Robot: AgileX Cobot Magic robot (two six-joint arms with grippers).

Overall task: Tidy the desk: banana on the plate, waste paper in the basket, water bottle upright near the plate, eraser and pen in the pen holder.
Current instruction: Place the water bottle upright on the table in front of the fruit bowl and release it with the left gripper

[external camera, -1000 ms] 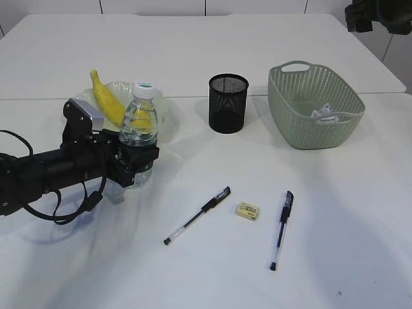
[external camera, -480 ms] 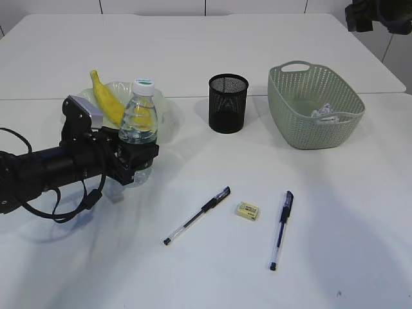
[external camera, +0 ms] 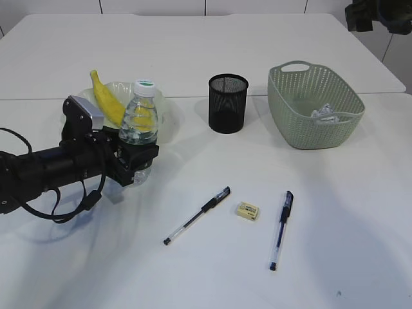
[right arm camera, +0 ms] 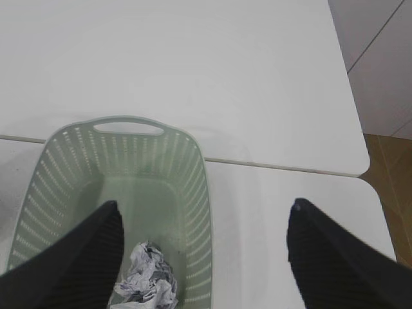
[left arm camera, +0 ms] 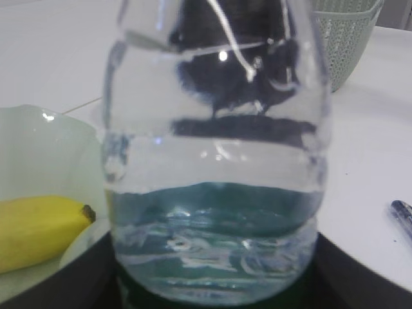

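Note:
The clear water bottle (external camera: 139, 120) with a white-green cap stands nearly upright just in front of the pale green plate (external camera: 165, 107). My left gripper (external camera: 134, 161) is shut on its lower body. In the left wrist view the water bottle (left arm camera: 215, 161) fills the frame between the dark fingers (left arm camera: 90, 283). A banana (external camera: 106, 100) lies on the plate. Crumpled waste paper (right arm camera: 147, 280) lies in the green basket (right arm camera: 193, 167). My right gripper (right arm camera: 205, 206) hangs open and empty above the basket's right rim. An eraser (external camera: 247, 210) lies on the table between two pens (external camera: 196, 215) (external camera: 280, 228). The black mesh pen holder (external camera: 228, 103) stands upright.
The basket (external camera: 283, 96) sits at the right rear, and the right arm (external camera: 380, 14) is high at the top right corner. The left arm and its cables (external camera: 45, 170) lie low across the left of the table. A seam between tables runs behind the plate.
The left gripper has not moved, and the water bottle stands as before. The right arm has not moved.

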